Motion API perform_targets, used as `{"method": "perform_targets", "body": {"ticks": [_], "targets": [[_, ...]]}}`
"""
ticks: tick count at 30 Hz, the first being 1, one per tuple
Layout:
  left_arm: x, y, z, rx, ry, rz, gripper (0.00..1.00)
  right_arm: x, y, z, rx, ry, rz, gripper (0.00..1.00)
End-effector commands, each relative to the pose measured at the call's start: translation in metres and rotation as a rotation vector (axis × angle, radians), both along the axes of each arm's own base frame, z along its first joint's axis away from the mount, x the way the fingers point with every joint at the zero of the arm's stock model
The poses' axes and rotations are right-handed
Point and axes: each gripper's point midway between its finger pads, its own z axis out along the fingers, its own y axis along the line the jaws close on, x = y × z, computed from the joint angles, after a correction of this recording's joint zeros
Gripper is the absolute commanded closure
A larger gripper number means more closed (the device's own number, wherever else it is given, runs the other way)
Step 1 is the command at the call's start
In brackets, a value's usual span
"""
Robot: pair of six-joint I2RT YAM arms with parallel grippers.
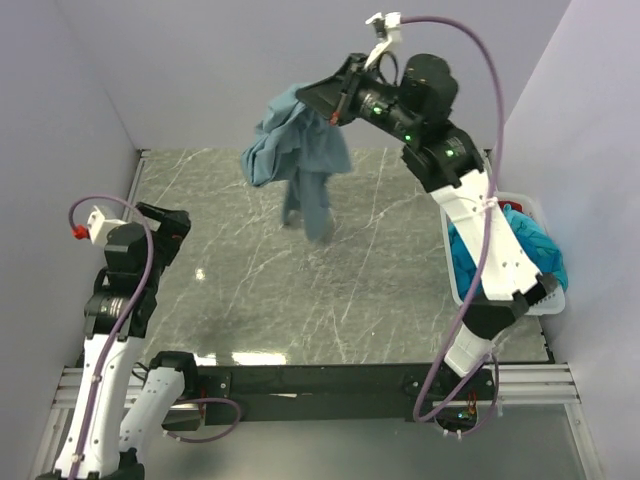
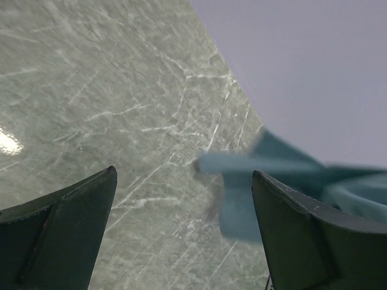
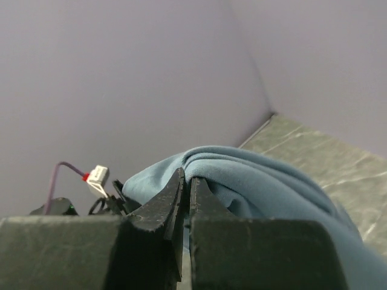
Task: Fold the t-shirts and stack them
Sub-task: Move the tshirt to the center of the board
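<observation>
The left gripper (image 1: 168,226) hangs open and empty over the marble table (image 1: 250,300). At the right edge, the white basket (image 1: 457,291) holds a turquoise t-shirt (image 1: 537,247), perhaps more beneath. Farther back, the right gripper (image 1: 328,108) pinches the grey-blue t-shirt (image 1: 296,148), which dangles above the table.

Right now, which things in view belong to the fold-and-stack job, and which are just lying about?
Job: grey-blue t-shirt, hanging from the right hand; turquoise t-shirt in the white basket.
Just there: that basket; marble table.

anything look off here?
Nothing damaged or spilled. The grey-blue t-shirt hangs bunched and twisted from the right gripper, pinched by one fold above the table, not laid flat. Left gripper open, empty.
</observation>
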Motion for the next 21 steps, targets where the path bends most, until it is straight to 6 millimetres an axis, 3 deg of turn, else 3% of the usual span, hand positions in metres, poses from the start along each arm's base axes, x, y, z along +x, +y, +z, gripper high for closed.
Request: {"method": "perform_targets", "body": {"ticks": [1, 2, 3, 4, 5, 6, 7, 8, 9, 10, 11, 13, 14, 15, 18, 21], "targets": [[-0.020, 0.014, 0.022, 0.008, -0.040, 0.075, 0.01, -0.033, -0.011, 0.062, 0.144, -0.119, 0.053, 1.00], [-0.023, 0.016, 0.023, 0.009, -0.042, 0.083, 0.01, -0.018, -0.008, 0.034, 0.103, -0.052, 0.018, 1.00], [-0.026, 0.017, 0.021, 0.011, -0.037, 0.091, 0.01, -0.010, -0.025, 0.027, 0.099, -0.028, -0.067, 1.00], [-0.029, 0.019, 0.023, 0.014, -0.046, 0.096, 0.01, -0.002, -0.032, 0.008, 0.077, 0.017, -0.112, 1.00], [-0.030, 0.021, 0.022, 0.018, -0.045, 0.106, 0.01, 0.017, -0.035, -0.053, 0.014, 0.156, -0.162, 1.00], [-0.031, 0.021, 0.021, 0.020, -0.042, 0.110, 0.01, 0.032, -0.057, -0.080, -0.001, 0.215, -0.238, 1.00], [-0.032, 0.022, 0.019, 0.021, -0.037, 0.113, 0.00, 0.026, -0.077, -0.094, 0.001, 0.242, -0.269, 1.00], [-0.031, 0.022, 0.017, 0.022, -0.031, 0.113, 0.01, 0.033, -0.087, -0.167, -0.053, 0.378, -0.304, 0.93], [-0.030, 0.021, 0.013, 0.024, -0.022, 0.110, 0.01, 0.034, -0.103, -0.195, -0.064, 0.432, -0.343, 0.81], [-0.028, 0.021, 0.008, 0.027, -0.007, 0.107, 0.01, 0.037, -0.139, -0.213, -0.054, 0.462, -0.434, 0.67], [-0.026, 0.018, 0.004, 0.024, 0.006, 0.092, 0.01, 0.031, -0.156, -0.266, -0.119, 0.560, -0.490, 0.46], [-0.018, 0.015, -0.012, 0.021, 0.050, 0.077, 0.00, 0.026, -0.198, -0.290, -0.179, 0.594, -0.664, 0.28], [-0.014, 0.012, -0.017, 0.017, 0.059, 0.062, 0.01, 0.016, -0.209, -0.308, -0.254, 0.619, -0.701, 0.18], [-0.011, 0.007, -0.026, 0.020, 0.084, 0.031, 0.01, 0.012, -0.216, -0.310, -0.271, 0.615, -0.733, 0.17], [0.003, 0.003, -0.041, 0.025, 0.149, 0.012, 0.01, -0.009, -0.215, -0.295, -0.273, 0.526, -0.676, 0.17], [0.022, -0.002, -0.054, 0.031, 0.190, -0.019, 0.00, -0.025, -0.201, -0.302, -0.316, 0.481, -0.586, 0.17]]}}
